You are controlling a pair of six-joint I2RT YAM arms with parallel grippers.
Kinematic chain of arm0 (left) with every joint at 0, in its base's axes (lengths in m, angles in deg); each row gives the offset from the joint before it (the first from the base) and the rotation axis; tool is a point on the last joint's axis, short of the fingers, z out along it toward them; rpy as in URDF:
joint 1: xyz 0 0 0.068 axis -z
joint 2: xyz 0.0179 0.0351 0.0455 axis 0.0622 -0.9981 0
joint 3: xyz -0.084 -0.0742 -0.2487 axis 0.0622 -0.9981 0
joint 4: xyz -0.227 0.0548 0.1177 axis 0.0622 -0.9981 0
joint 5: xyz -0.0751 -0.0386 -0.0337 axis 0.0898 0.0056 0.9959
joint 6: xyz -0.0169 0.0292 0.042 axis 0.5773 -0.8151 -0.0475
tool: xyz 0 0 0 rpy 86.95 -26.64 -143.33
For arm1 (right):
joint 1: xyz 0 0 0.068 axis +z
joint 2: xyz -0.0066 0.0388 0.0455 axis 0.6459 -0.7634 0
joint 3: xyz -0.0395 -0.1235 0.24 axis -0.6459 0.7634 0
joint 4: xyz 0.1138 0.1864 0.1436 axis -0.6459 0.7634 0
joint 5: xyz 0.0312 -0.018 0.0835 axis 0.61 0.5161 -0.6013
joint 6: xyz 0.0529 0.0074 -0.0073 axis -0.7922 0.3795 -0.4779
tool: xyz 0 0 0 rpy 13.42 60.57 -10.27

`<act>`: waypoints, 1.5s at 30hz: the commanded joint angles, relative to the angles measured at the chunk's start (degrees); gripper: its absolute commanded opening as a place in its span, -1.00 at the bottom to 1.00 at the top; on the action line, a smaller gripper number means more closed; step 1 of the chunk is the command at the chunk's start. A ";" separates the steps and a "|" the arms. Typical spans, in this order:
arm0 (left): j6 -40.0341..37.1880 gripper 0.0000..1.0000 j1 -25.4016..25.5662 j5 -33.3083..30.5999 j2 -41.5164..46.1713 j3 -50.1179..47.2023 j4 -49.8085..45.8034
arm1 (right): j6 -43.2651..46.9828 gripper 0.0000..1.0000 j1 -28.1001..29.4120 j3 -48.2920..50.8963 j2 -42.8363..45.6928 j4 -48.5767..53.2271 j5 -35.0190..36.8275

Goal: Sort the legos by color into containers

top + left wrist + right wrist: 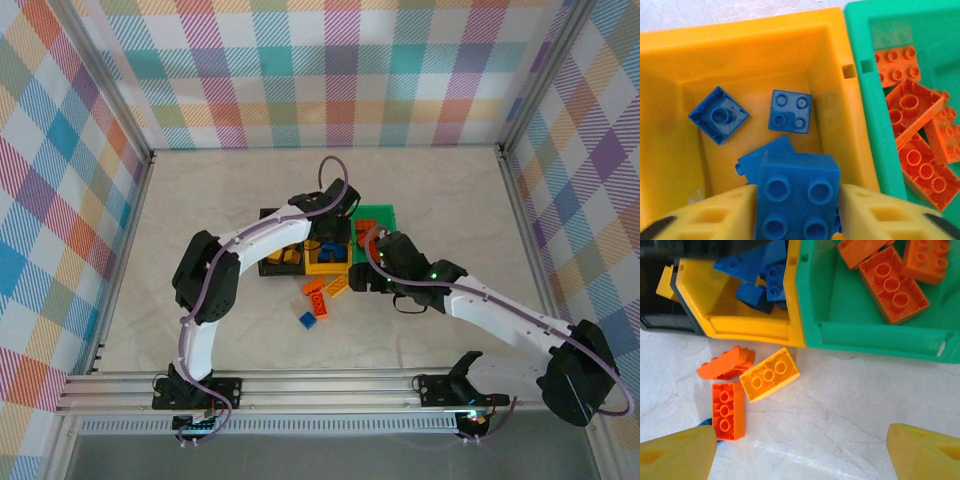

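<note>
My left gripper (797, 212) hangs over the yellow bin (740, 45), half open and opening, with a blue four-stud brick (797, 192) between its yellow fingers. Below it in the bin lie other blue bricks (790, 111). The green bin (865, 110) to the right holds several orange bricks (912, 107). My right gripper (802, 455) stands open over bare table in front of the bins, with nothing between its fingers. Left of it lie a yellow brick (769, 374), a flat orange brick (728, 410) and a curved orange piece (725, 362).
The black bin (270, 262) stands left of the yellow bin (325, 268) and holds a yellow brick (667, 282). A loose blue brick (308, 320) lies nearer the arm bases. Both arms meet at the bins in mid-table. Metal frame rails border the table.
</note>
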State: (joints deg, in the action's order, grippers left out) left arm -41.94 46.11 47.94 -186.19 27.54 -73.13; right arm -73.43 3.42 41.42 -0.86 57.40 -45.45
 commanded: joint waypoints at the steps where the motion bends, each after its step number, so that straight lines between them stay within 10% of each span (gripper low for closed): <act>1: 0.23 0.28 -0.54 1.02 1.92 2.85 -1.70 | 0.28 0.78 1.00 0.94 1.23 -1.62 -4.00; 10: 3.43 1.00 0.65 1.81 22.70 -13.76 4.52 | 3.60 0.79 11.95 0.34 -5.10 -5.82 -6.75; 25: 13.72 1.00 0.43 -11.92 66.85 -50.14 -9.41 | 11.06 0.55 25.13 -13.87 -27.85 -9.50 -3.45; 45: 15.18 1.00 0.04 -13.63 77.48 -51.29 -16.80 | 14.27 0.28 22.11 -24.42 -40.83 4.87 0.07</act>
State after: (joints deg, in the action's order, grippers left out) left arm -26.92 46.55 34.93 -108.62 -23.85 -88.78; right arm -59.39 25.00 16.37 -41.93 57.36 -45.76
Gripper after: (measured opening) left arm 0.999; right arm 0.643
